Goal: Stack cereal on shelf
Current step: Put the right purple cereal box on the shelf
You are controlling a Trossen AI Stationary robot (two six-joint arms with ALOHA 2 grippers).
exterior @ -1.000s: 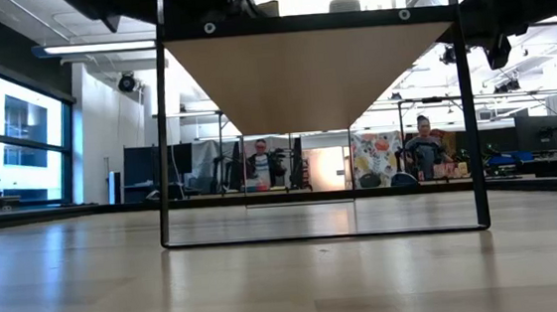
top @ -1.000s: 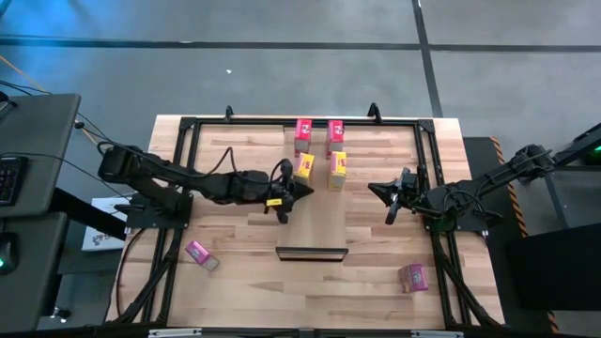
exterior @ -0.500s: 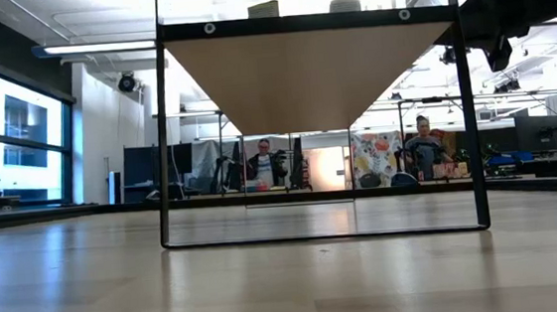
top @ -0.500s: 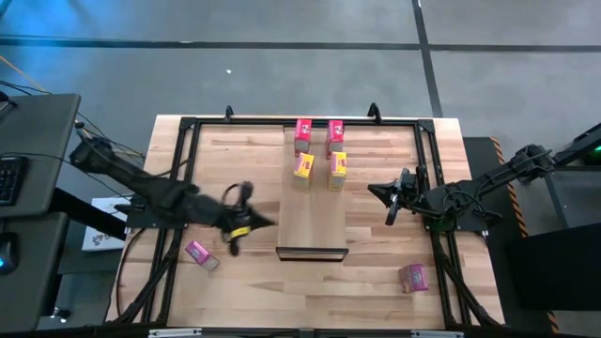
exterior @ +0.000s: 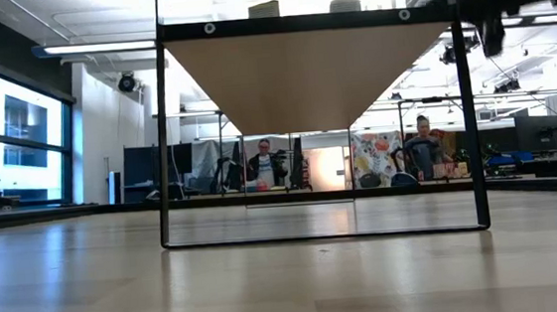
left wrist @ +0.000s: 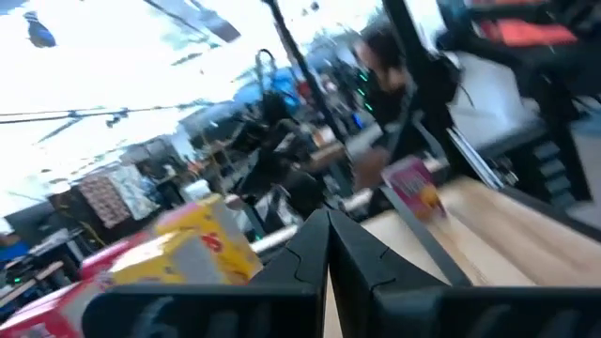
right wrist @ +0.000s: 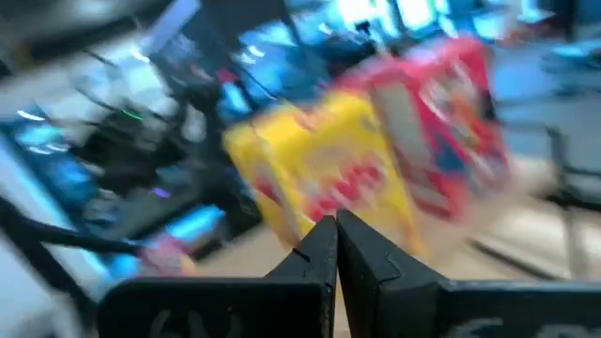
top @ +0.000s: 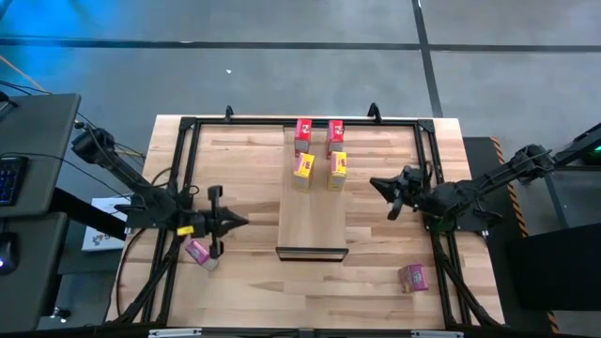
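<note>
On the far half of the raised light-wood shelf [top: 310,211] stand two red cereal boxes [top: 302,131] [top: 335,131] and two yellow ones [top: 302,167] [top: 337,167], in two rows. One pink box [top: 198,253] lies on the tabletop at the near left, another [top: 411,277] at the near right. My left gripper [top: 242,222] is shut and holds nothing. It hovers left of the shelf, just beyond the left pink box, pointing toward the shelf. My right gripper [top: 376,184] is also shut with nothing in it. It hovers right of the shelf and points at the boxes.
A black metal frame [top: 178,169] runs round the tabletop and carries the shelf, whose near end has a dark bar [top: 312,253]. In the low view the shelf's underside [exterior: 307,74] hangs above bare tabletop. People sit in the room beyond the table.
My left gripper has drawn back from beside the left yellow box on the shelf toward the table's left and near edges, rolling as it went, and now hovers by the left pink box. It has stayed shut. My right gripper has tipped up a little. No box has moved.
</note>
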